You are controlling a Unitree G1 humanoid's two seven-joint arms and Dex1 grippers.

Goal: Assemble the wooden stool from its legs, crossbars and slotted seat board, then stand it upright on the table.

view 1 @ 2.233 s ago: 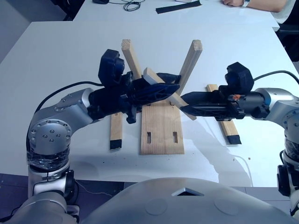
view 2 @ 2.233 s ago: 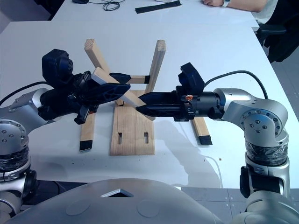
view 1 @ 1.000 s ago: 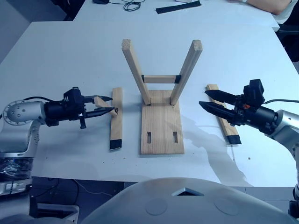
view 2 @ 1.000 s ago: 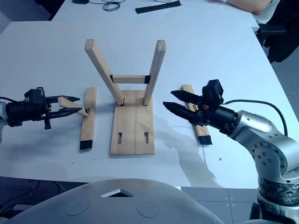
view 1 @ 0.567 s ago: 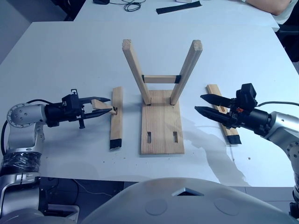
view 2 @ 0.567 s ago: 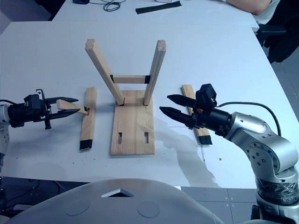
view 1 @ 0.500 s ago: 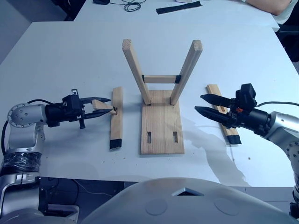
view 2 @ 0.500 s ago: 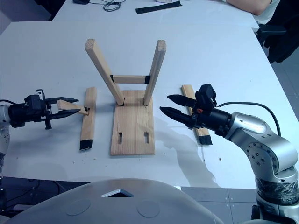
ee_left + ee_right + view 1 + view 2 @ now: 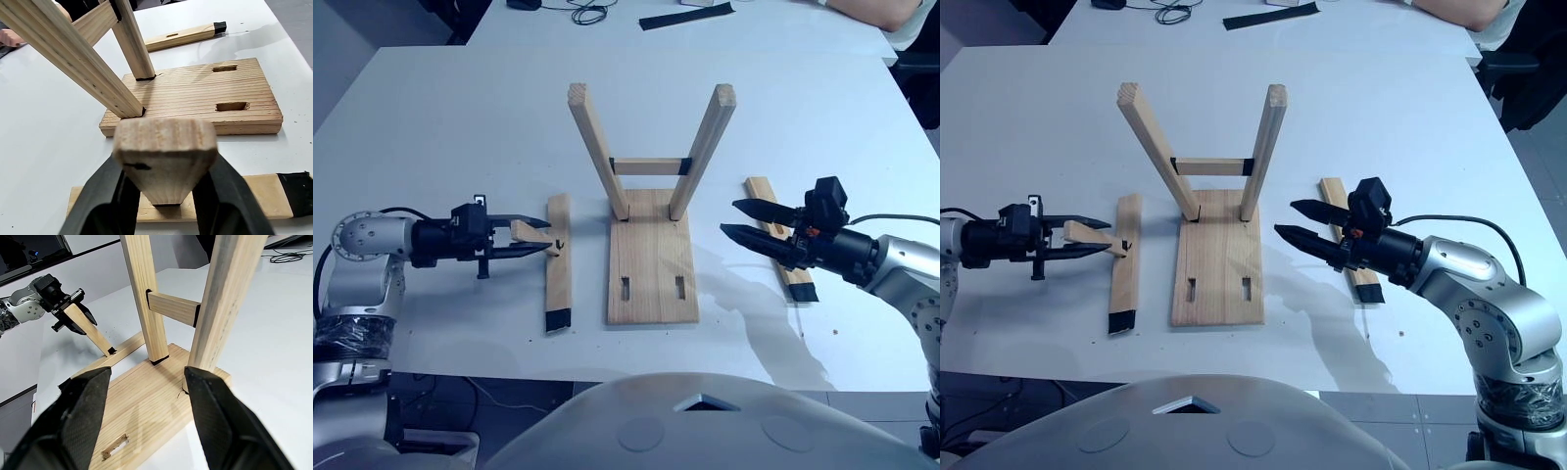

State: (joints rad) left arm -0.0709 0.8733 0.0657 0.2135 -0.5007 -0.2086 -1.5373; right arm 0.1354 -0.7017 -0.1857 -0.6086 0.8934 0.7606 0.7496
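Note:
The slotted seat board (image 9: 652,262) lies flat at mid-table. Two legs (image 9: 599,149) (image 9: 705,147) stand in its far slots, joined by a crossbar (image 9: 649,166). The two near slots (image 9: 652,286) are open. My left gripper (image 9: 548,237) is shut on a short loose crossbar (image 9: 530,233) (image 9: 165,152), whose tip touches a loose leg (image 9: 556,269) lying left of the board. My right gripper (image 9: 728,216) (image 9: 146,377) hangs open right of the board, beside another loose leg (image 9: 783,245) with a black-taped end.
A black strip (image 9: 687,15) and cables (image 9: 590,10) lie on the far table. A person's arm (image 9: 871,10) rests at the far right. The table's near edge (image 9: 607,377) runs just below the board.
Both arms have drawn back from the standing legs to the sides. The left gripper took the loose crossbar with it, and the left loose leg has slid slightly toward the near edge.

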